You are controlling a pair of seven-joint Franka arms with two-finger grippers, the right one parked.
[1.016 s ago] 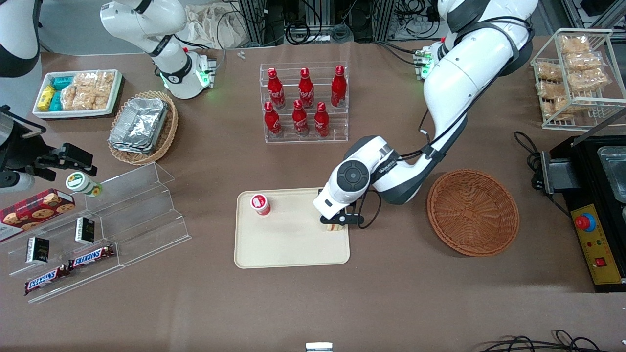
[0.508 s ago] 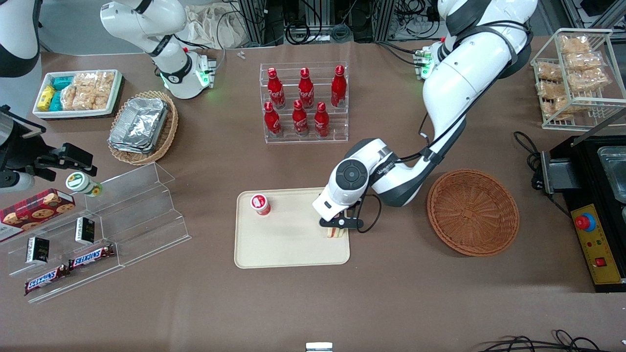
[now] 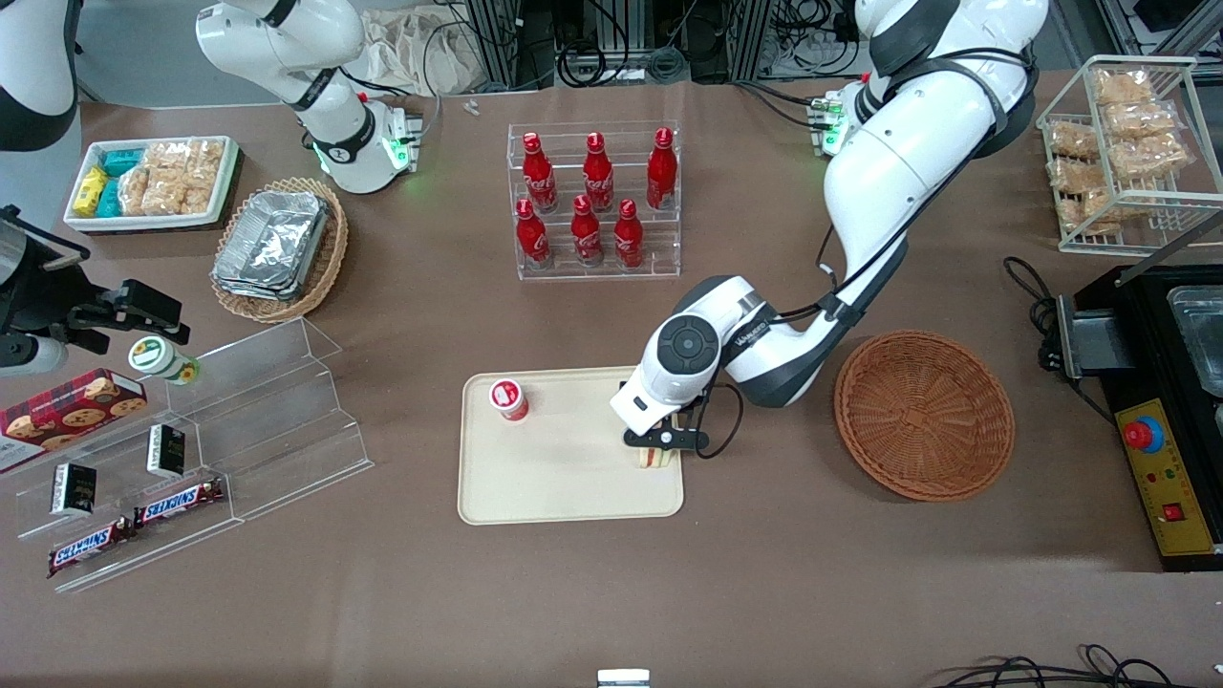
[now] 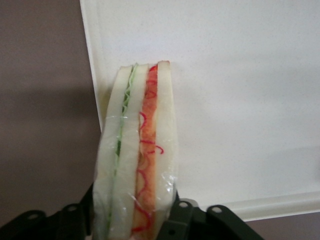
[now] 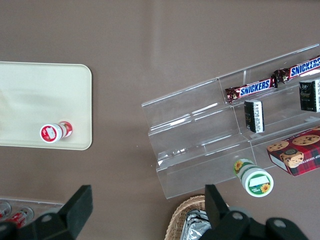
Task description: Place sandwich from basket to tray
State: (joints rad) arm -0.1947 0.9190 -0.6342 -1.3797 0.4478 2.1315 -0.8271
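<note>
The sandwich (image 4: 137,150) is a wrapped wedge of pale bread with green and red filling lines along its edge. My left gripper (image 4: 132,222) is shut on it, one black finger (image 4: 186,220) pressing each bread face. In the front view the gripper (image 3: 659,441) holds the sandwich (image 3: 653,458) low over the beige tray (image 3: 564,483), at the tray's edge nearest the basket. Whether its tip touches the tray (image 4: 225,100) I cannot tell. The round reddish-brown wicker basket (image 3: 924,414) sits beside the tray toward the working arm's end, with nothing in it.
A small red-lidded cup (image 3: 507,398) lies on the tray's corner toward the parked arm. A clear rack of red bottles (image 3: 594,201) stands farther from the camera. A clear stepped shelf (image 3: 248,430) with snack bars and a black machine (image 3: 1170,401) flank the area.
The gripper has shifted slightly nearer the camera and lower over the tray, still holding the sandwich.
</note>
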